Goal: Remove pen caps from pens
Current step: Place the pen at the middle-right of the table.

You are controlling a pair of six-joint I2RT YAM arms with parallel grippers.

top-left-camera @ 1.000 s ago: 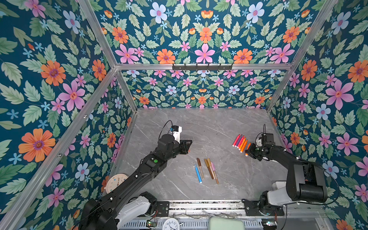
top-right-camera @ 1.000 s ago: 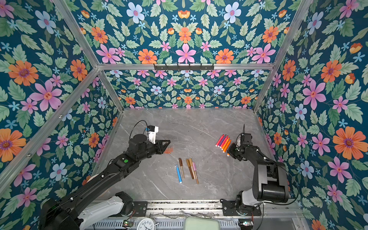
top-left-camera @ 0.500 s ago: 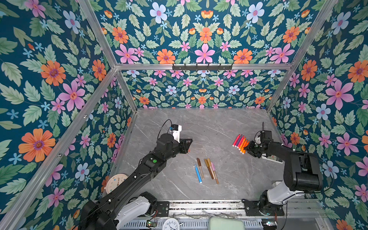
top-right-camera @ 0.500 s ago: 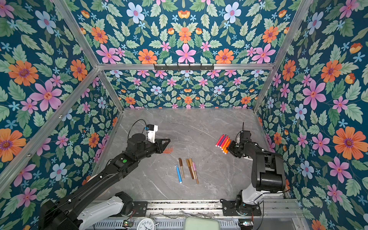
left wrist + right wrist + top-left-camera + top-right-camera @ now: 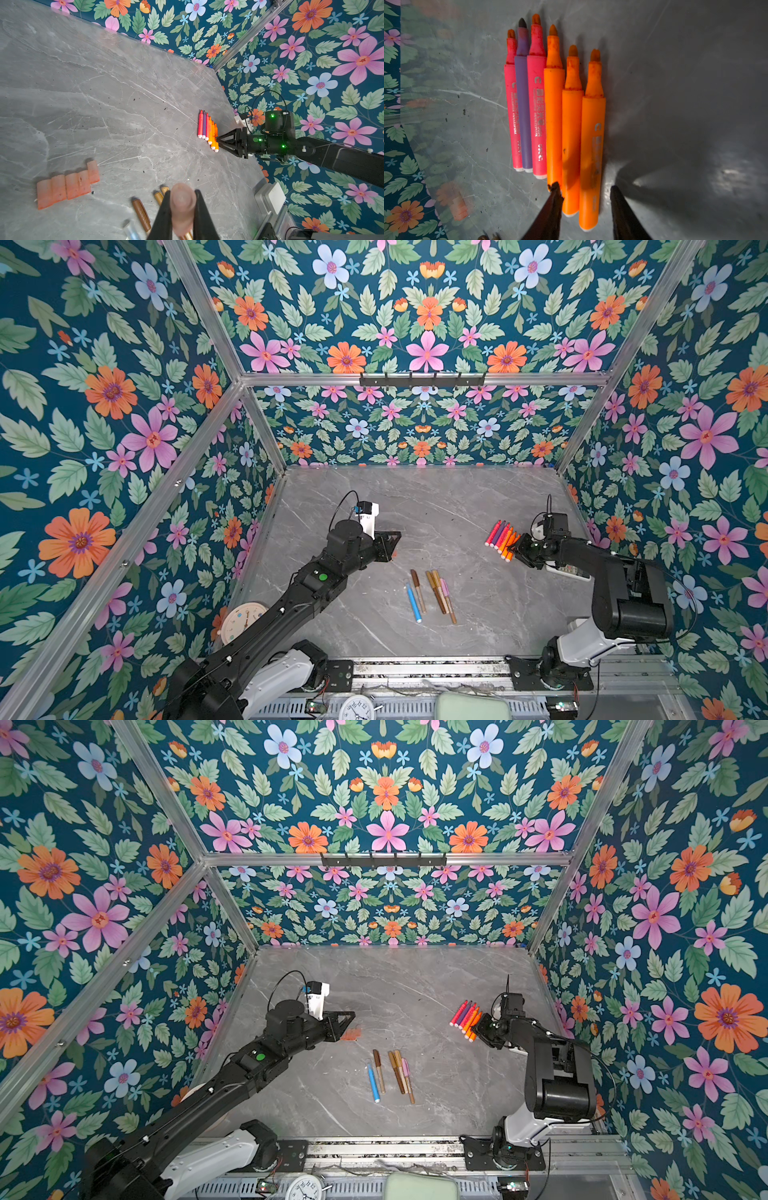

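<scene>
Several uncapped pens (image 5: 554, 114), pink, purple and orange, lie side by side at the right of the table (image 5: 500, 539). My right gripper (image 5: 584, 188) stands open at their tail ends, its fingers either side of the two outermost orange pens, not gripping. My left gripper (image 5: 182, 192) is shut on a translucent pinkish pen cap (image 5: 182, 209) and hovers left of centre (image 5: 390, 548). A row of orange-red pen caps (image 5: 66, 185) lies on the table beside it (image 5: 351, 1034). Capped blue, brown, gold and pink pens (image 5: 432, 593) lie front of centre.
A white remote (image 5: 567, 572) lies under my right arm near the right wall. A round clock (image 5: 243, 620) sits at the front left beneath my left arm, and another clock (image 5: 357, 707) and a pale green object (image 5: 471, 707) lie beyond the front rail.
My right gripper moved slightly toward the pen row and opened, leaving the orange pen it carried lying at the row's end. The left arm has stayed still with its cap.
</scene>
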